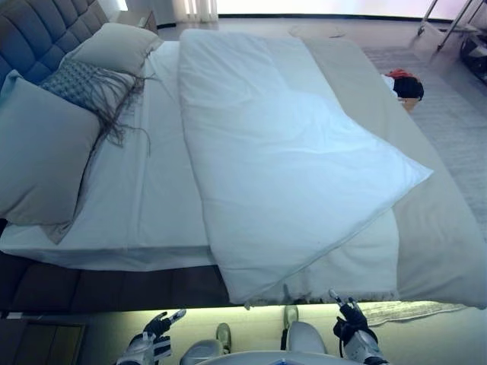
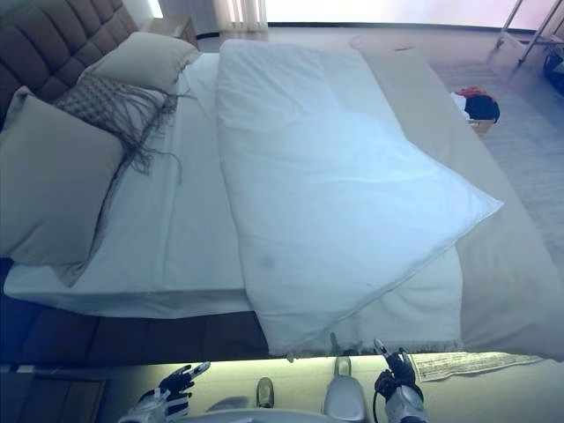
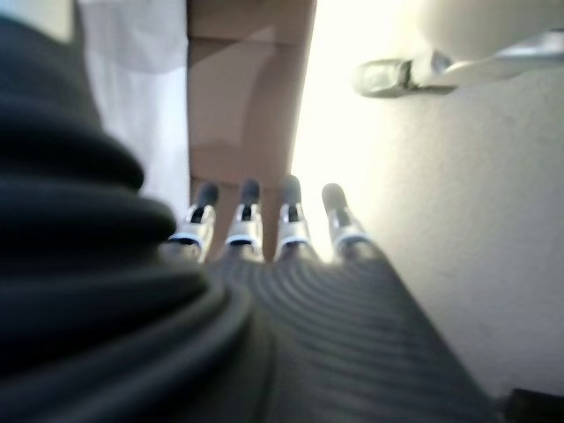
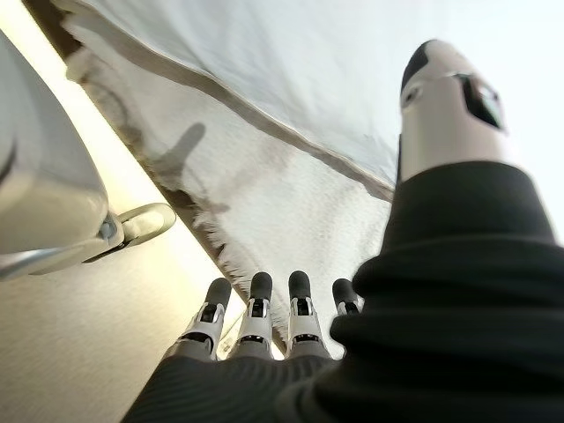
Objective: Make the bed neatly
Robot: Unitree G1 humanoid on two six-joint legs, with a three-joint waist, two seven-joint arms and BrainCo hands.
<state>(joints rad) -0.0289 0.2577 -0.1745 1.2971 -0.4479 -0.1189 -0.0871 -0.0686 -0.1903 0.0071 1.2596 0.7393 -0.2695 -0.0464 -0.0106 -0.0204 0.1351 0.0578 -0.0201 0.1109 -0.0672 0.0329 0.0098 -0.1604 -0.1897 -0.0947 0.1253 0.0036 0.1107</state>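
A white duvet (image 1: 281,152) lies skewed across the bed, one corner (image 1: 422,176) pointing to the right, its near edge hanging over the bed's side. Beneath it lies a beige blanket (image 1: 441,243) with a fringed edge (image 4: 264,220). The white sheet (image 1: 152,190) is bare on the left. My left hand (image 1: 156,334) is low by the bed's side, fingers straight, holding nothing. My right hand (image 1: 351,323) is low just below the blanket's fringe, fingers straight and empty, also shown in its wrist view (image 4: 256,317).
Pillows (image 1: 46,152) and a fringed cushion (image 1: 87,84) lie against the tufted headboard (image 1: 46,34) at the left. A basket with dark and red items (image 1: 407,85) stands on the rug beyond the bed. A metal rack (image 1: 456,23) is at far right.
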